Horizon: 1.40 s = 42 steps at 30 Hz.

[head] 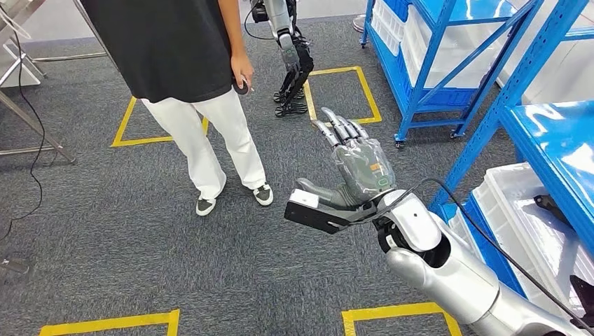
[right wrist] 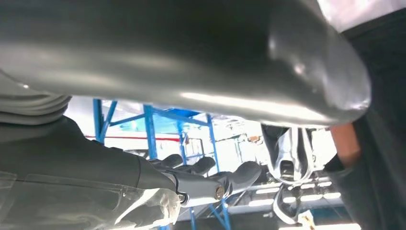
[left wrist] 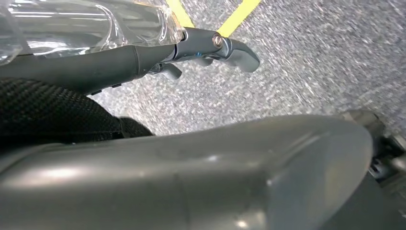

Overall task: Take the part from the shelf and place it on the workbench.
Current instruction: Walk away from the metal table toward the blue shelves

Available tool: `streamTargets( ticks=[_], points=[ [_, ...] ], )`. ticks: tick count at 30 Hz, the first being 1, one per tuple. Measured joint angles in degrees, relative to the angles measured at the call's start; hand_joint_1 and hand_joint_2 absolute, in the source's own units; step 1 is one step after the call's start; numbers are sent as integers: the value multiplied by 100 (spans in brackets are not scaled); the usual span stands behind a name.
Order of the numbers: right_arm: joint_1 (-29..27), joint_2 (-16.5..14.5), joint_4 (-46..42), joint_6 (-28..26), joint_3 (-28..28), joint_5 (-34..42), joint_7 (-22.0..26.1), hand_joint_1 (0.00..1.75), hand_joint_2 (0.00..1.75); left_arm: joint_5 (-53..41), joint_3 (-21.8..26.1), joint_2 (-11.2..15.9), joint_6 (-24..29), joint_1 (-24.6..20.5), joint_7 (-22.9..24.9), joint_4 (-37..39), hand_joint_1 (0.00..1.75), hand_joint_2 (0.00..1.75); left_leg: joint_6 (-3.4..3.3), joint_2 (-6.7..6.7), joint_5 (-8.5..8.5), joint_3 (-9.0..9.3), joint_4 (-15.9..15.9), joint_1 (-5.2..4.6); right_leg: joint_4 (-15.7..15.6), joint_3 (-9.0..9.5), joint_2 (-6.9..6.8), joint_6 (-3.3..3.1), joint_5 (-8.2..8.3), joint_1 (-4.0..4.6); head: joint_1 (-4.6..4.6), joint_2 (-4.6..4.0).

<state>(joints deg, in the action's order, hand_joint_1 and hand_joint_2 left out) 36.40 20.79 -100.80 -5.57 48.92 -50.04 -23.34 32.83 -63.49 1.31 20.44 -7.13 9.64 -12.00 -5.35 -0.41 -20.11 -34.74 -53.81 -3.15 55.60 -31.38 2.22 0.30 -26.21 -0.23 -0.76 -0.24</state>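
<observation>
Possibly the part: a small dark piece (head: pixel 550 203) in a white bin (head: pixel 515 185) of the blue shelf (head: pixel 553 133), right of the right hand (head: pixel 361 164) and nearer to the body. Half hidden under the shelf board, so hard to name for sure. Looks thin and rigid, probably light; perhaps smooth, so likely to slip from hard fingers. Best taken across the middle, between thumb and fingers, with some room kept from the bin wall; exact grip place impossible to judge from so little.

Right hand raised over the carpet (head: pixel 105 231), palm down, fingers stretched and apart, holding nothing. Left hand (left wrist: pixel 143 60) hanging over the carpet, fingers away from the thumb, nothing between.

Ahead and left of the right hand, a person (head: pixel 189 84) standing; beyond, another robot (head: pixel 287 49).
</observation>
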Motion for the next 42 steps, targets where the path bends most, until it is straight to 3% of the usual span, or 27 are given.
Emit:
streamTargets(
  ticks=[3,5,7,8,10,12,15,17,19,21,22,23,24,26,28,30,32,34,36,37,38,40,42],
  points=[
    [-1,3,-2,-2,-12,16,0,0,0,-2,0,-3,-4,-1,-3,-1,0,0,9,35,45,78,122,33,16,14,-16,10,-24,31,2,0],
    [-14,6,-3,-11,-41,32,0,0,0,-4,-1,-20,-16,4,-9,-2,0,0,32,137,49,223,264,109,942,-479,-85,93,-413,26,7,0],
    [-33,10,-1,-17,-60,41,0,0,0,-5,-2,-33,-25,9,-13,-2,0,0,72,238,-2,308,299,186,1701,-960,-152,227,-614,-49,9,0],
    [-39,15,-1,-18,-63,42,0,0,0,-6,-2,-37,-26,10,-13,-2,0,0,105,266,-24,313,278,220,1460,-881,-189,282,-423,-90,9,0],
    [-32,24,-1,-19,-70,43,0,0,0,-8,-2,-39,-26,10,-13,-2,0,0,207,317,-108,309,168,265,589,-486,-417,402,24,-162,14,0],
    [-27,22,-3,-20,-75,45,0,0,0,-8,-2,-34,-24,12,-13,-1,0,0,310,376,-215,292,36,279,70,-235,-568,381,220,-178,17,0],
    [-25,25,-3,-21,-87,49,0,0,0,-8,-2,-31,-21,18,-14,0,0,0,402,477,-290,300,-23,314,26,-232,-429,208,239,-136,18,0],
    [-17,27,-5,-20,-103,47,1,0,0,-9,-2,-31,-21,13,-19,0,0,0,453,366,-491,198,-293,356,21,-240,-316,131,265,-135,15,0],
    [-11,18,-6,-20,-115,40,2,0,0,-9,-2,-37,-20,4,-28,-1,0,0,484,178,-887,-124,-1038,370,20,-249,-219,87,277,-109,4,0],
    [-11,10,-5,-19,-116,37,2,0,0,-9,-2,-47,-20,-7,-34,-2,0,0,460,110,-1132,-474,-1763,357,21,-255,-99,88,280,-55,-10,0],
    [-13,7,-4,-18,-116,39,2,0,0,-9,-2,-52,-21,-15,-37,-2,0,0,422,94,-1097,-536,-1850,336,21,-256,-34,91,283,-35,-16,0],
    [-13,6,-3,-17,-116,43,3,0,0,-10,-2,-52,-21,-25,-38,-2,0,0,372,66,-956,-482,-1687,304,21,-255,40,97,286,-19,-16,0],
    [-11,5,-3,-17,-117,46,2,0,0,-12,-2,-53,-21,-32,-40,-2,0,0,319,7,-747,-329,-1323,270,22,-250,104,94,290,-13,-16,0],
    [-1,4,-4,-17,-122,50,-2,0,0,-15,-2,-55,-20,-36,-42,-2,0,0,240,-235,-408,45,-492,229,22,-257,222,92,300,-13,-16,0],
    [5,5,-4,-17,-128,52,-5,0,0,-16,-2,-56,-20,-35,-42,-2,0,0,215,-344,-314,213,-135,201,19,-287,333,120,319,-32,-16,0],
    [4,12,-4,-16,-133,59,-6,0,0,-17,-3,-60,-20,-38,-43,-2,0,0,185,-229,-289,233,-95,181,9,-315,429,172,342,-50,-16,0],
    [9,28,-5,-15,-143,66,-8,0,0,-19,-4,-66,-21,-35,-44,-2,0,0,120,-110,-244,261,-27,189,191,-401,275,205,206,-28,-9,0],
    [16,39,-7,-12,-149,67,-16,0,0,-20,-6,-70,-21,-22,-45,-2,0,0,69,10,-222,268,12,186,831,-673,-11,216,-179,-3,2,0],
    [11,40,-6,-8,-149,67,-24,0,0,-20,-7,-72,-21,-9,-46,-2,0,0,49,127,-219,246,11,176,1573,-986,-121,234,-517,-3,9,0],
    [5,42,-5,-5,-149,67,-25,0,0,-20,-7,-73,-21,-5,-46,-2,0,0,47,185,-217,236,9,173,1718,-1030,-139,243,-551,-4,10,0],
    [3,43,-5,-5,-150,67,-26,0,0,-20,-7,-73,-21,-1,-46,-2,0,0,46,244,-216,229,7,172,1633,-957,-159,248,-483,-5,11,0],
    [7,43,-5,-4,-151,68,-26,0,0,-20,-8,-75,-22,4,-46,-2,0,0,54,355,-219,232,-5,165,852,-480,-310,239,-162,0,11,0],
    [23,42,-8,-1,-152,70,-27,0,0,-27,-11,-77,-21,12,-46,-2,0,0,88,449,-237,228,-43,132,123,-69,-491,187,55,24,8,0]
  ],
)
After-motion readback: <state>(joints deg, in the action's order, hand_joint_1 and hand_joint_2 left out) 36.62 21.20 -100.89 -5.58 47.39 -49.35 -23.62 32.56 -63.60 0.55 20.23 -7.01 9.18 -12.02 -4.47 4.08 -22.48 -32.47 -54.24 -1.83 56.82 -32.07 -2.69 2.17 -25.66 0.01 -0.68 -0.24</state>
